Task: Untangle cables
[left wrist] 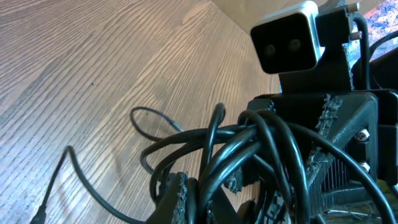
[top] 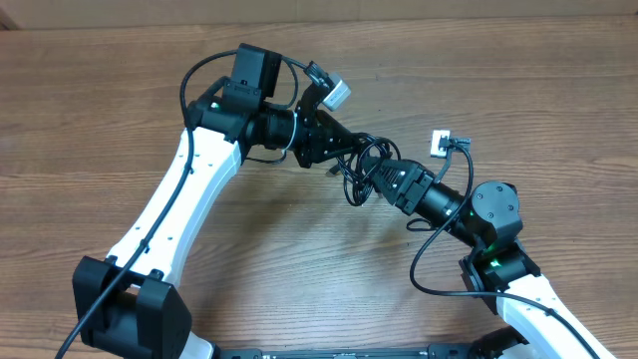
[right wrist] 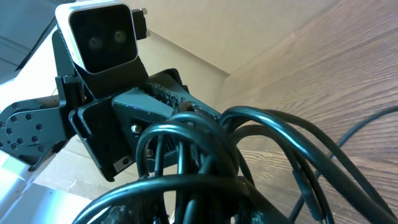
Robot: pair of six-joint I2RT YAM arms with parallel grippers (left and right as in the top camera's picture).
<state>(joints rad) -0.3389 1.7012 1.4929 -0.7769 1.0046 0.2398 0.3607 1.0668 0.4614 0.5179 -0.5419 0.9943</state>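
Note:
The cables (top: pixel 359 172) are a bunch of thin black cords knotted together at the table's middle, held in my left gripper. My left gripper (top: pixel 339 150) comes in from the upper left and is shut on the cables (left wrist: pixel 249 155). My right gripper (top: pixel 384 179) comes in from the lower right and is closing on the same bunch (right wrist: pixel 249 143). A loose strand with a small plug end (left wrist: pixel 43 211) trails on the wood in the left wrist view. Loops hang off the knot toward the table.
The table (top: pixel 299 269) is bare brown wood. The left arm (top: pixel 179 199) crosses the left side and the right arm (top: pixel 493 249) sits at the lower right, its own thick wire (top: pixel 429 269) looping out to the left.

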